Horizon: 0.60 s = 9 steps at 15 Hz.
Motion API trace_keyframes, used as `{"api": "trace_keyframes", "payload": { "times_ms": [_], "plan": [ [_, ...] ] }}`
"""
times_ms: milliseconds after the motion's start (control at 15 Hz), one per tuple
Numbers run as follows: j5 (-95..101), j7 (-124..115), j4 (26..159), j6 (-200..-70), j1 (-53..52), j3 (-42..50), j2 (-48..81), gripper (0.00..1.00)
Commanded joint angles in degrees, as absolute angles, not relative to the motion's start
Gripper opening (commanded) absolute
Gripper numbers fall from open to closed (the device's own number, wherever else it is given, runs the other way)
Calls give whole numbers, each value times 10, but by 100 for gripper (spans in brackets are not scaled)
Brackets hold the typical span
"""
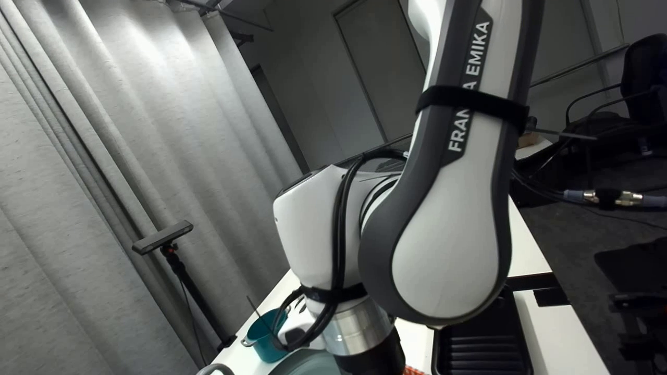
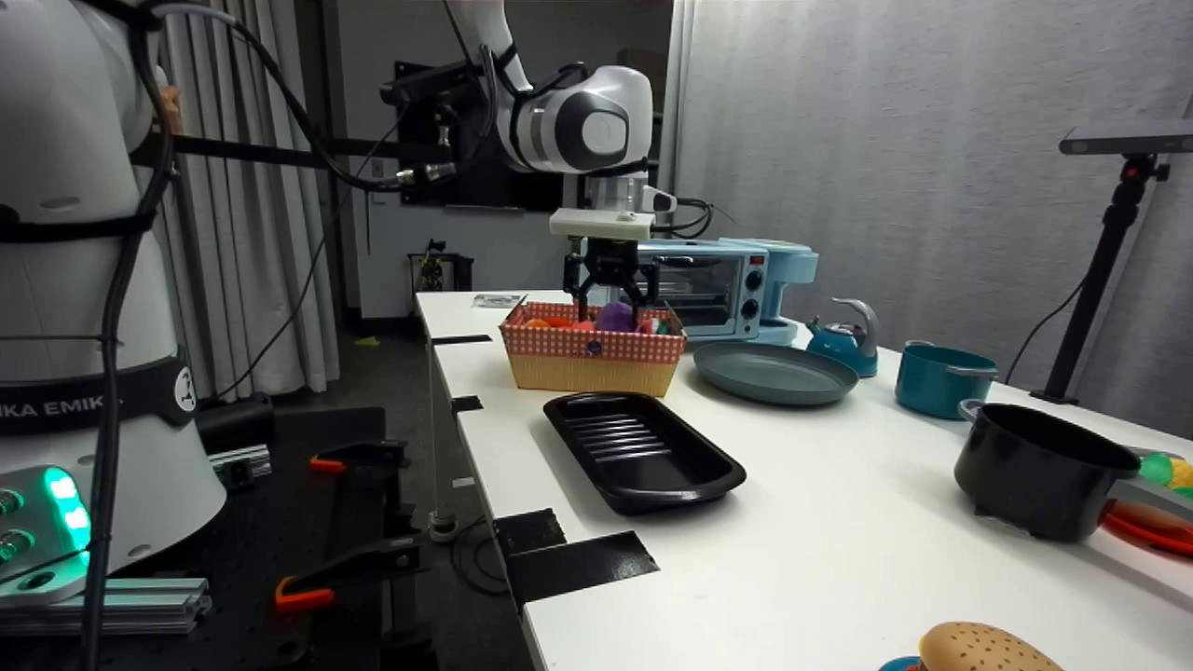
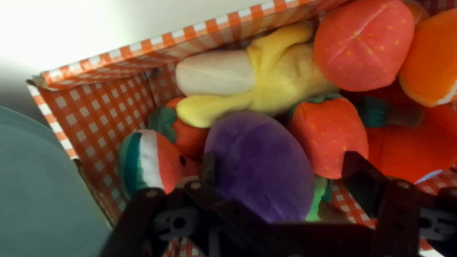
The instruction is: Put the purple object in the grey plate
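The purple object is a plush, egg-shaped toy (image 3: 260, 153) lying in a red-and-white checked basket (image 3: 96, 110) among other plush toys. It also shows above the basket's rim in an exterior view (image 2: 615, 318). My gripper (image 3: 280, 167) is open and reaches down into the basket, also seen in an exterior view (image 2: 610, 312). Its fingers stand on either side of the purple toy: the left finger is close against it, the right finger is apart from it with a gap. The round grey plate (image 2: 774, 375) lies beside the basket and shows at the left in the wrist view (image 3: 43, 189).
Around the purple toy lie a plush banana (image 3: 271, 78), strawberries (image 3: 328, 135) and a watermelon piece (image 3: 153, 157). A black tray (image 2: 643, 457) stands in front of the basket (image 2: 596, 375). A blue oven (image 2: 708, 289), teal kettle (image 2: 843, 345), teal pot (image 2: 941, 382) and black pot (image 2: 1035, 475) stand around.
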State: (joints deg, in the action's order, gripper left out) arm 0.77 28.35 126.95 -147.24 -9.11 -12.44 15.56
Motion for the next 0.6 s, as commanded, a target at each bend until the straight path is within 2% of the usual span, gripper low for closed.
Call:
{"api": "trace_keyframes", "payload": {
  "times_ms": [0, 267, 533],
  "plan": [
    [-2, 292, 1249, -1487, -76, -137, 175, 58],
    [10, 284, 1247, -1488, -74, -131, 169, 27],
    [12, 274, 1250, -1484, -73, -129, 154, 3]
  ]
}}
